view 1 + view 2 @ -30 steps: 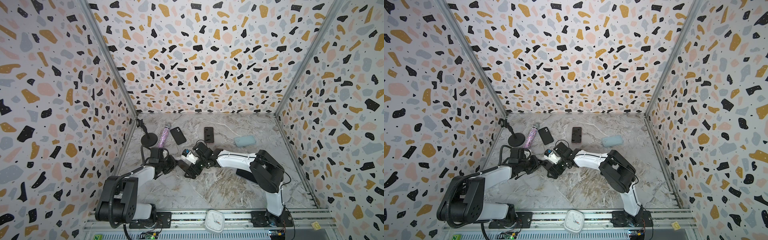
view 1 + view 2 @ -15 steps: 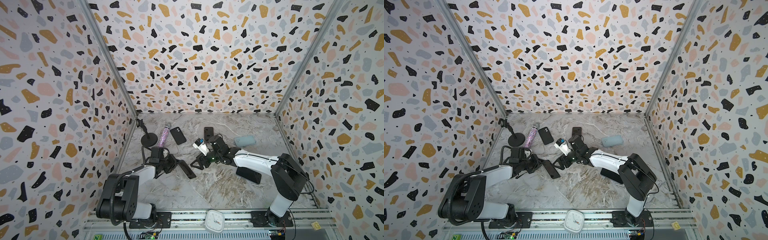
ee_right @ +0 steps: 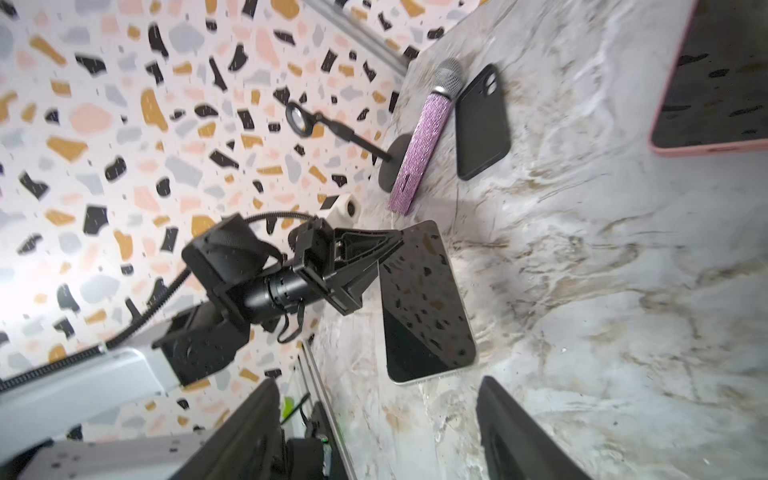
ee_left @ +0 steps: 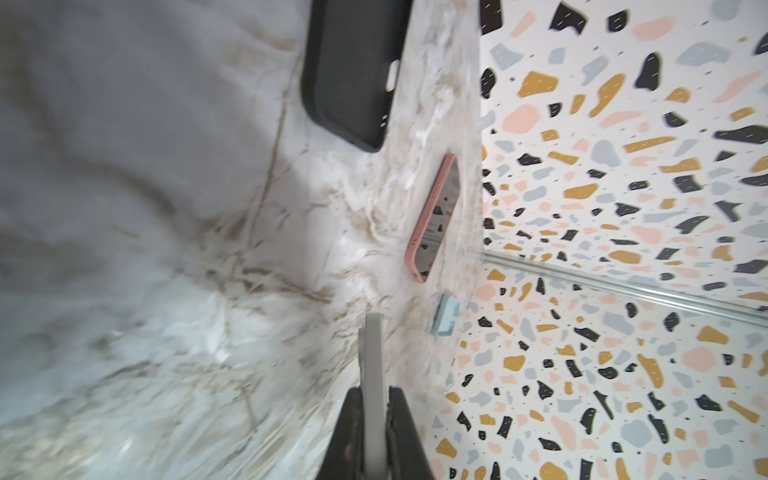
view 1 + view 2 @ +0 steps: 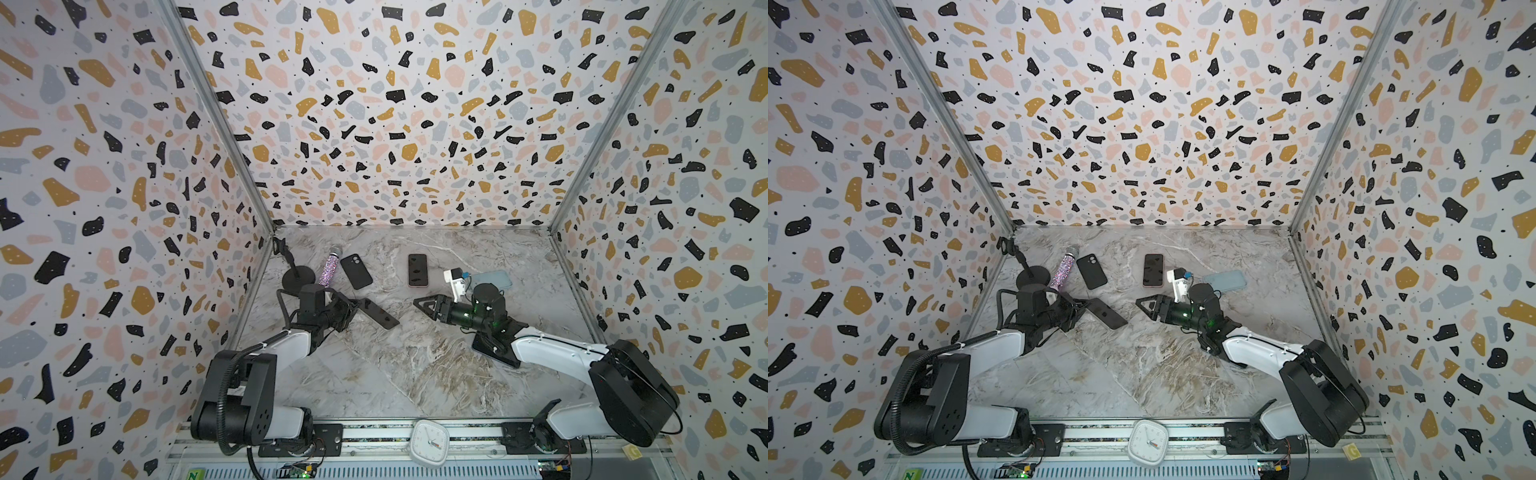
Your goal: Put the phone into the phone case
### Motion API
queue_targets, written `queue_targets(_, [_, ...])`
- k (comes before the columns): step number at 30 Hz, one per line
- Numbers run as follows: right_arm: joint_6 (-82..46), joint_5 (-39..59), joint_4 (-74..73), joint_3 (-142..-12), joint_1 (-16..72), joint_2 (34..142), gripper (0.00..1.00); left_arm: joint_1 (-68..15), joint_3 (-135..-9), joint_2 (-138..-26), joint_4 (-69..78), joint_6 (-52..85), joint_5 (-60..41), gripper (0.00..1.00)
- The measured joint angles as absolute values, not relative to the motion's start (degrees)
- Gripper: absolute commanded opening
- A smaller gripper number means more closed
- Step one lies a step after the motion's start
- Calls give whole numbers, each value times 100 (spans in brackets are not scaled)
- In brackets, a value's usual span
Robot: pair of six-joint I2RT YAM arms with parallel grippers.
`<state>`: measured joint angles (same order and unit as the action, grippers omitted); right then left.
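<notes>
Our left gripper [image 5: 354, 306] pinches the phone [image 5: 377, 314] by one end, left of centre; our right gripper [image 5: 420, 304] stands open, empty. That end-grip could let it slip before the far black case [image 5: 356, 271].

We get bright, even light in both top views, with soft shadows on the desk [image 5: 395, 365]. Both wrist views are fairly sharp, and the phone [image 3: 424, 299] screen mirrors the wall [image 3: 124, 124].

Marble table [image 5: 374, 374], black case [image 5: 356, 271], microphone [image 5: 329, 268]
</notes>
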<state>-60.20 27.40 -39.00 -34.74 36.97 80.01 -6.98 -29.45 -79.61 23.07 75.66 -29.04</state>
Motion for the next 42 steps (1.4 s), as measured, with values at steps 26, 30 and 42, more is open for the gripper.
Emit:
queue_targets(26, [-10643,2486,-7752,-3212,3924,10009,39,-1680,-2974,-8206,4530,9091,-2318,0])
queue_targets(30, [-10678,2458,-7852,-3225,3924,10062,28,-1706,-2971,-8206,4536,9091,-2305,0])
queue_targets(42, [-10683,2416,-7817,-3245,3922,10151,7,-1706,-2965,-8206,4539,9061,-2303,8])
